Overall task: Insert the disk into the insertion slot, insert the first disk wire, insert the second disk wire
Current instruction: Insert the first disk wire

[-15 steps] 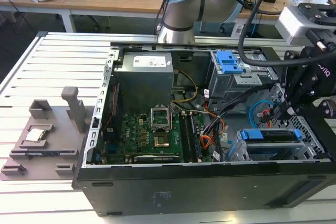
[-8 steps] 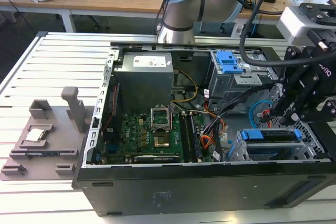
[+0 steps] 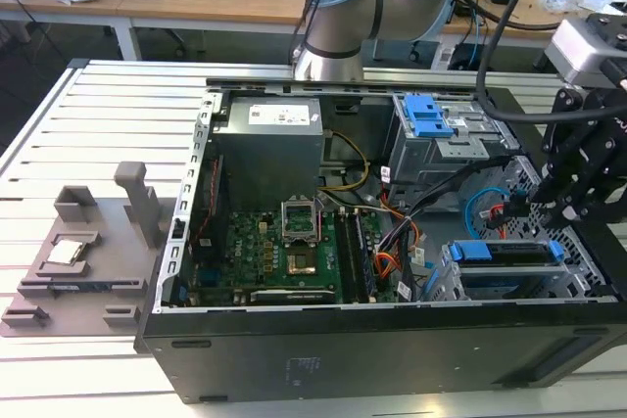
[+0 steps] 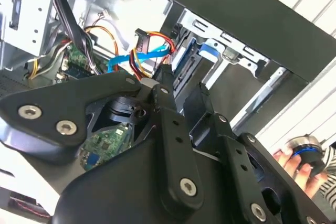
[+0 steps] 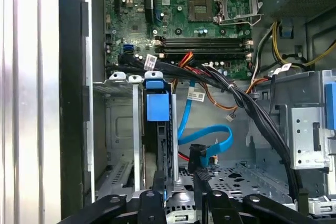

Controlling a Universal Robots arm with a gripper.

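Note:
The disk (image 3: pixel 505 254), grey in its bright blue carrier, sits inside the insertion slot (image 3: pixel 449 286), the silver perforated cage at the case's near corner on the exterior view's right. In the first wrist view the disk's blue front (image 5: pixel 157 107) stands in the cage (image 5: pixel 121 129). My gripper (image 3: pixel 516 210) hangs just beyond the cage, over loose cables. It is part open at the black connector (image 5: pixel 195 153) of a looping blue wire (image 5: pixel 223 135). A second plug with red, yellow and black wires (image 4: pixel 146 38) lies beside my gripper (image 4: pixel 176 80).
A grey cage with a blue tab (image 3: pixel 429 115) stands behind the gripper. A thick black cable bundle (image 5: pixel 247 108) crosses toward the motherboard (image 3: pixel 294 252). The power supply (image 3: pixel 269 149) fills the far corner. A person's hand (image 4: pixel 294 162) holds a round knob outside the case.

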